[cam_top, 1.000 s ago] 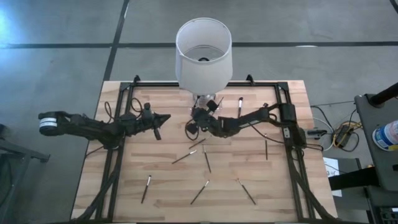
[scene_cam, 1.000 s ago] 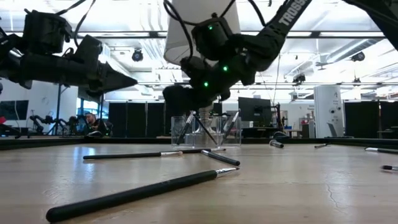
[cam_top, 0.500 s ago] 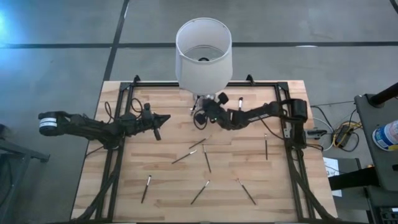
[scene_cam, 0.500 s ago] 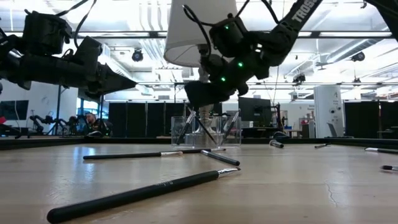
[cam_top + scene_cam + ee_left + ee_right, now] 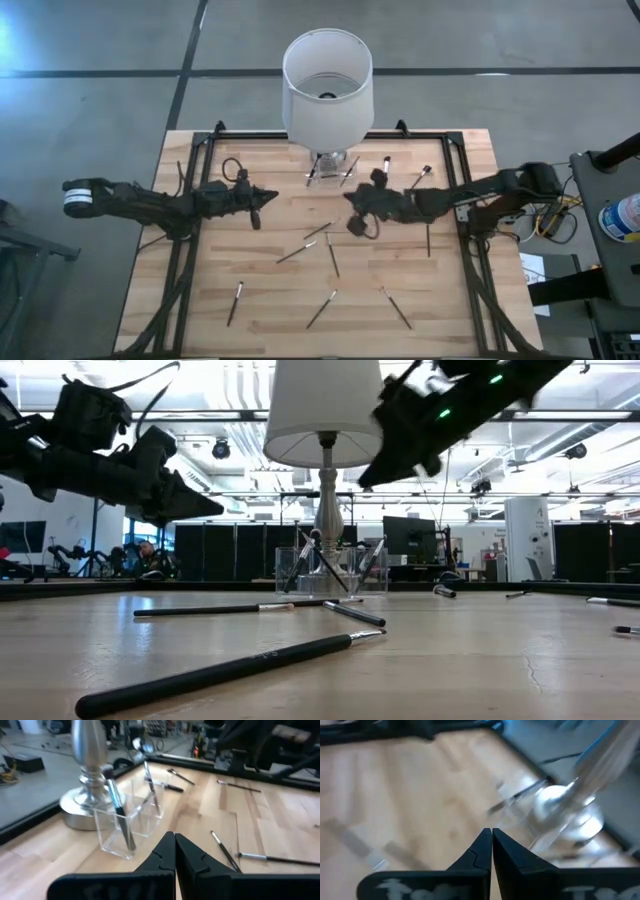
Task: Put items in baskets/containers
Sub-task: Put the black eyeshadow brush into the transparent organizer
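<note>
No legible writing on clear holder (image 5: 131, 822)

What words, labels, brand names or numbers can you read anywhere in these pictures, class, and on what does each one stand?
None can be read.
Right wrist view: pale lettering on the dark body behind the right tool is blurred and cut off by the picture's edge.
High view: the label on the white and blue container beside the light wooden table is too small to read.

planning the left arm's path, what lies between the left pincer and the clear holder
Only bare wooden tabletop: the high view shows no brush between the shut left pincer and the clear plastic brush holder at the lamp's foot.
</note>
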Controlling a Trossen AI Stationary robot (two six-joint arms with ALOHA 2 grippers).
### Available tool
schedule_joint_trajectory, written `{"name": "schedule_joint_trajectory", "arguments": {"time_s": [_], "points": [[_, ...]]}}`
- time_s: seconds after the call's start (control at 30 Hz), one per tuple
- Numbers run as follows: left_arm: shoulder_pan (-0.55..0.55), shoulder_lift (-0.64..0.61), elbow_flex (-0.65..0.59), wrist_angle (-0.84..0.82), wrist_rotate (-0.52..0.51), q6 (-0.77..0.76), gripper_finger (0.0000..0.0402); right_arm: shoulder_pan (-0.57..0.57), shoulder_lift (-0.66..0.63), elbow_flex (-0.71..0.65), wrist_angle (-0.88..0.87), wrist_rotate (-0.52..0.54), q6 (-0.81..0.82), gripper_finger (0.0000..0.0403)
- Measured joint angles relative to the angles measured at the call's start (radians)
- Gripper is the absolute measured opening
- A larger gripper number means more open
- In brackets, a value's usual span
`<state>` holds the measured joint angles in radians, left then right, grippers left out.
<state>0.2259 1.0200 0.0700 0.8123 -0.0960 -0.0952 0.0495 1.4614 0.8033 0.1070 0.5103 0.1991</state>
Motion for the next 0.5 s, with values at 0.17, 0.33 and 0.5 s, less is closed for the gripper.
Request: {"name": "schedule_joint_trajectory", "arguments": {"time_s": [0.17,0.33,0.5], "points": [[-0.023,0.015,0.007,-0.016,0.000,0.000,0.0000,0.085,-0.095,-0.020,-0.208,-0.087,0.164,0.0008],[-0.045,0.018,0.005,-0.055,0.000,-0.004,0.0000,0.214,-0.098,0.028,-0.485,-0.116,0.387,0.0009],[-0.053,0.018,-0.011,-0.057,0.000,-0.011,0.0000,0.386,-0.020,0.091,-0.689,-0.131,0.715,0.0024]]}}
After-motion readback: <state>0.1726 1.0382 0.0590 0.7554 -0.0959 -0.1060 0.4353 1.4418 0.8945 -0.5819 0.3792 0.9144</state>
